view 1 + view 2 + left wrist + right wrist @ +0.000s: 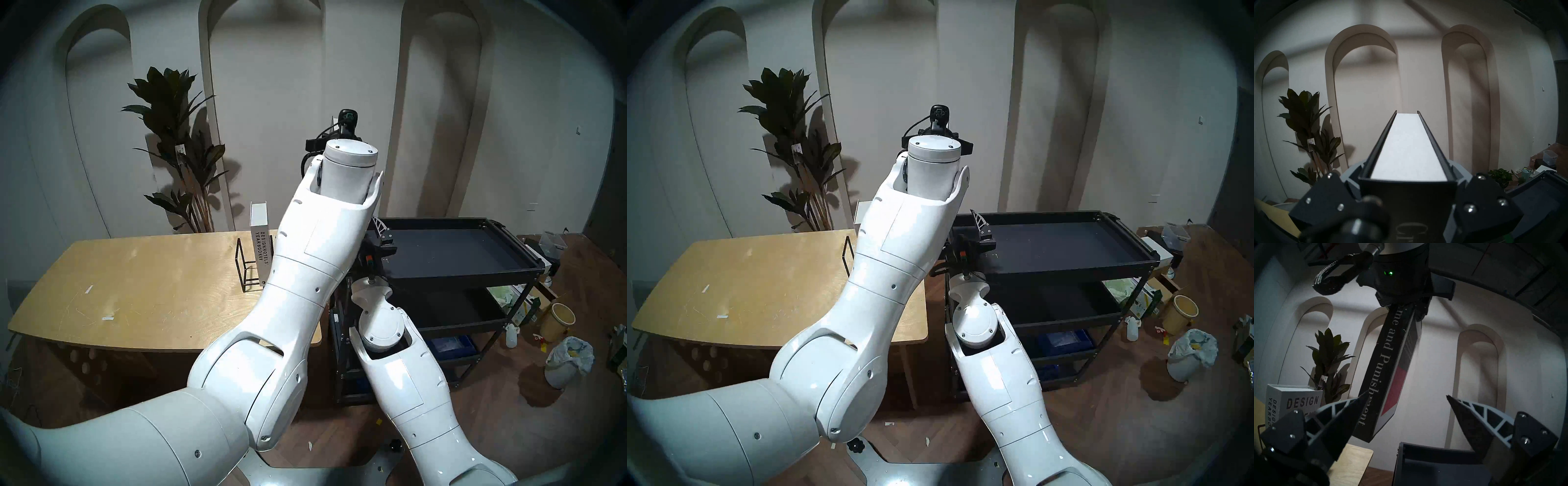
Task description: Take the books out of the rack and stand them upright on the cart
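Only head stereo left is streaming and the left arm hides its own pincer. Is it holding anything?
Observer: Yes. In the left wrist view, the left pincer is shut on the dark book, with the white page edge towards the camera.
Operator: Which title?
Observer: The right wrist view shows "me and Punishment" on the spine. The book hangs tilted in the air.
Operator: Right pincer?
Observer: In its own wrist view the right pincer is open and empty, with its fingertips near the book's lower end.
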